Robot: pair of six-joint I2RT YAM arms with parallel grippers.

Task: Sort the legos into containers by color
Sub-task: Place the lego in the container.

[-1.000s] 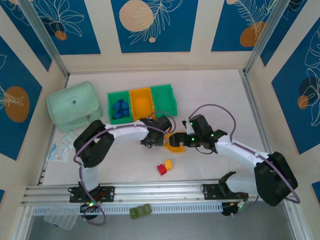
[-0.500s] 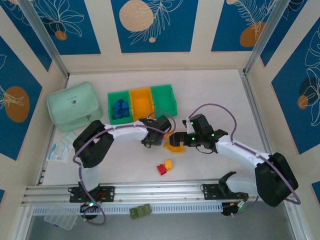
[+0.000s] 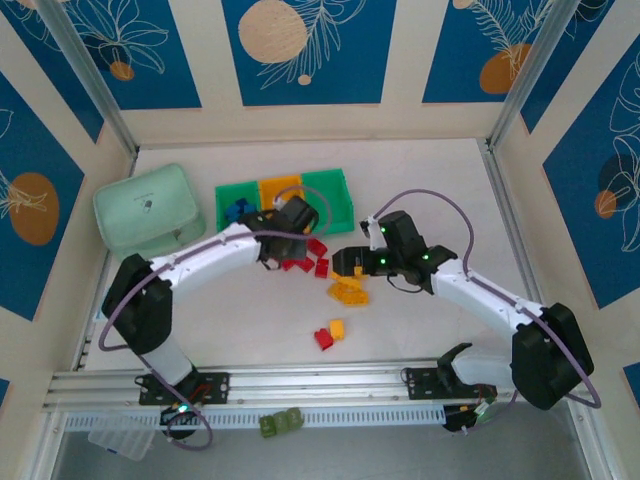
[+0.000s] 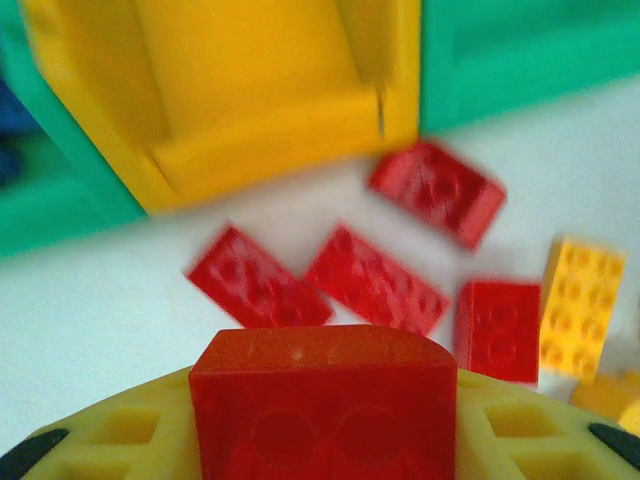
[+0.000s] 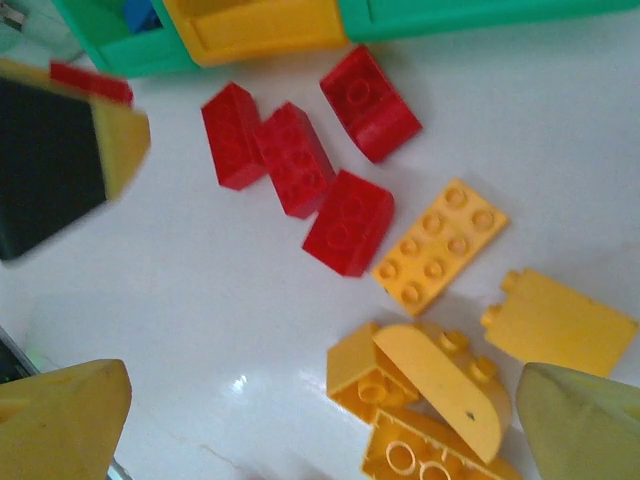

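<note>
Red hard plastic, one item: a stubby red brick (image 4: pixel 325 400) clamped in the left gripper (image 4: pixel 325 450). The yellow pads (image 4: pixel 120 430) press its two side faces, and it sits square with no visible tilt. Judged light, rigid and glossy, so liable to slip. Best held on the flat opposing sides, low on the body, never on studs or corners.

Just ahead of that gripper: four loose red bricks (image 4: pixel 375 280) lying flat on the white table (image 4: pixel 100 320), close together with gaps between them. One yellow brick (image 4: pixel 578 305) lies beside them to the right.

Beyond those: the orange bin (image 4: pixel 270 100), its near wall facing the gripper, with green bin walls (image 4: pixel 520 60) on either side. From above, blue bricks (image 3: pixel 238 208) lie in the left green bin (image 3: pixel 222 195). Red is judged to belong in the orange bin.

Right gripper (image 5: pixel 325 425): spread wide and holding nothing, hovering above a heap of yellow bricks (image 5: pixel 420 400). A flat yellow plate (image 5: pixel 440 245) lies just ahead of it, with the red cluster past that.

Farthest out, toward the arm bases: one red and one yellow brick (image 3: pixel 330 333), touching.
</note>
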